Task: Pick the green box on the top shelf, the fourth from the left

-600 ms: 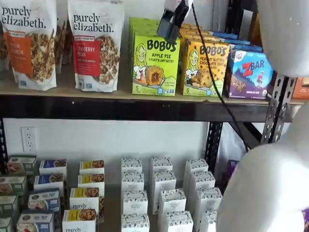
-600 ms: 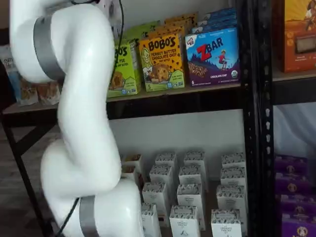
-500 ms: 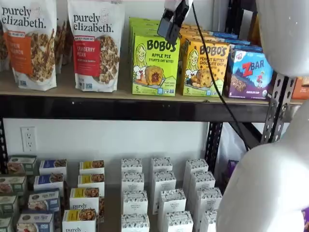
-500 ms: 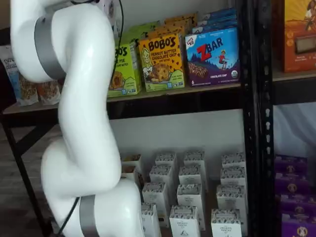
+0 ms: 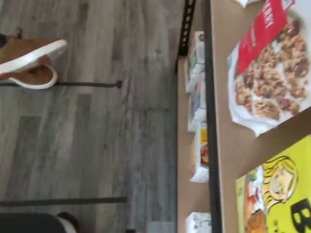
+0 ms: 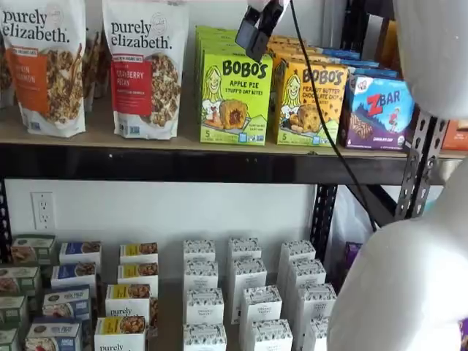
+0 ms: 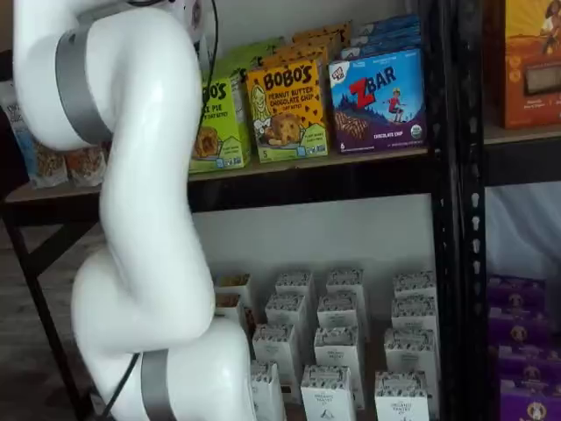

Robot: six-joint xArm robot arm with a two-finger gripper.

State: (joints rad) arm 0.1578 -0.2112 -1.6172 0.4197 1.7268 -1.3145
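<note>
The green box (image 6: 235,99) stands upright at the front of the top shelf (image 6: 183,162), its face to the room, between the cranberry granola bag (image 6: 146,66) and the yellow-orange Bobo's peanut butter box (image 6: 310,102). In a shelf view the claw (image 6: 257,28) hangs over the box's upper right corner, in front of its top edge, so the box lies just below and slightly left of it. The black fingers show side-on with no clear gap, so I cannot tell whether the claw is parted or closed. The box's long axis runs vertically; the wrist view catches only its face (image 5: 279,194).
</note>
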